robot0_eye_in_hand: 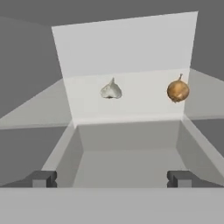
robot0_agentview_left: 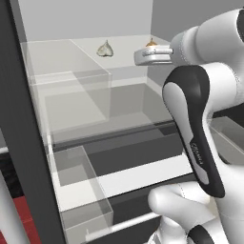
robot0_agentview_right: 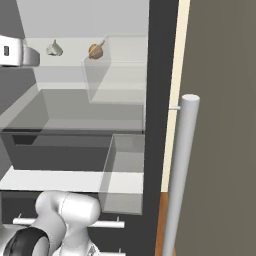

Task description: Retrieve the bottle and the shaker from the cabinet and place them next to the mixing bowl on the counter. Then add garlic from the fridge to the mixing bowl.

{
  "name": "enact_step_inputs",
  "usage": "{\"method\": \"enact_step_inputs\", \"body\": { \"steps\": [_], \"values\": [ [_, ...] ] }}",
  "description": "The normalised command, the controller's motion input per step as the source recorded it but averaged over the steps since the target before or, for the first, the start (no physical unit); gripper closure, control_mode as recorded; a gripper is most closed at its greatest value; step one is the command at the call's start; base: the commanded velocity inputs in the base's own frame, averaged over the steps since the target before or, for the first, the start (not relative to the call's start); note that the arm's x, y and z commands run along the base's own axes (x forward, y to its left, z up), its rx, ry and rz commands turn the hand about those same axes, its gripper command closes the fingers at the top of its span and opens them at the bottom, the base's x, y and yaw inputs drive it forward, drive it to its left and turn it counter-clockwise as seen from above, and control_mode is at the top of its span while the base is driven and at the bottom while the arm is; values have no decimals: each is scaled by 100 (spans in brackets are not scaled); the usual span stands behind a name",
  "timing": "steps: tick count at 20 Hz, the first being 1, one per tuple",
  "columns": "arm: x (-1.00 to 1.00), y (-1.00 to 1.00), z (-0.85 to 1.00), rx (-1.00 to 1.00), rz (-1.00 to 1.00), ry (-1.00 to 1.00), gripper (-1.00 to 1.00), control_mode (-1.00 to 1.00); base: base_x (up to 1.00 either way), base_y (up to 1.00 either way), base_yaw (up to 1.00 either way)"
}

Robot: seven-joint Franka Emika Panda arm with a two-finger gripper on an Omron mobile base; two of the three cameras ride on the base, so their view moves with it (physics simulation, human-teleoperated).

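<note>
The fridge (robot0_agentview_left: 28,143) stands open in front of me, with a grey interior, glass shelves and clear drawers. The garlic (robot0_eye_in_hand: 111,90), a small pale bulb, lies on the upper shelf near the back wall (robot0_agentview_left: 105,49) (robot0_agentview_right: 54,48). My gripper (robot0_eye_in_hand: 112,179) is open and empty. It is level with that shelf, pointing at the garlic from some distance, and touches nothing. The hand (robot0_agentview_left: 151,55) reaches in from the right of the left base view. The bottle, the shaker and the mixing bowl are out of view.
A brown onion (robot0_eye_in_hand: 178,90) sits on the same shelf to the garlic's right (robot0_agentview_right: 95,50). Clear bins (robot0_agentview_left: 76,95) (robot0_agentview_right: 117,70) flank the shelves. The fridge door with its grey bar handle (robot0_agentview_right: 181,170) stands at the right. A strip of black counter (robot0_agentview_left: 5,167) lies left of the frame.
</note>
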Motion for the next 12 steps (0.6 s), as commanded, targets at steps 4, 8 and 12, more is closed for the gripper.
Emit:
{"method": "enact_step_inputs", "body": {
  "steps": [4,8,12],
  "values": [
    [39,3,6,0,8,19,-100,-100,0,0,0],
    [16,7,6,0,4,9,-100,-100,0,0,0],
    [24,16,-27,0,0,0,-100,-100,0,0,0]
  ]
}}
